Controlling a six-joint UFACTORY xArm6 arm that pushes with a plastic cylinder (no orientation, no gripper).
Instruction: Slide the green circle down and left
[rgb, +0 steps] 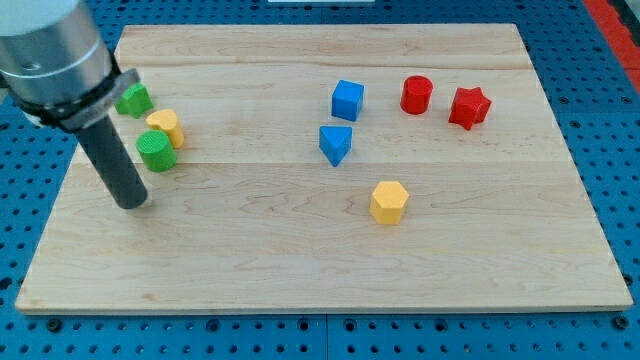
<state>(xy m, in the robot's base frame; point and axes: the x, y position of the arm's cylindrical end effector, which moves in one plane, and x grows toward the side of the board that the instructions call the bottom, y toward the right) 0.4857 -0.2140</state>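
While my tip (131, 203) rests just below-left of the green circle block (156, 150) at the view's left, eight blocks dot the wooden surface (300, 250): two green, two yellow, two blue, two red.

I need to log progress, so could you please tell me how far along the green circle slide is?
Done: nothing I can confirm; the green circle sits beside the yellow block near the board's left edge. In hand: my tip rests on the board just below and left of the circle, apart from it. Left: the right is the side the circle should travel toward, so I would probably need to get round to its left side, then push right and a little down.
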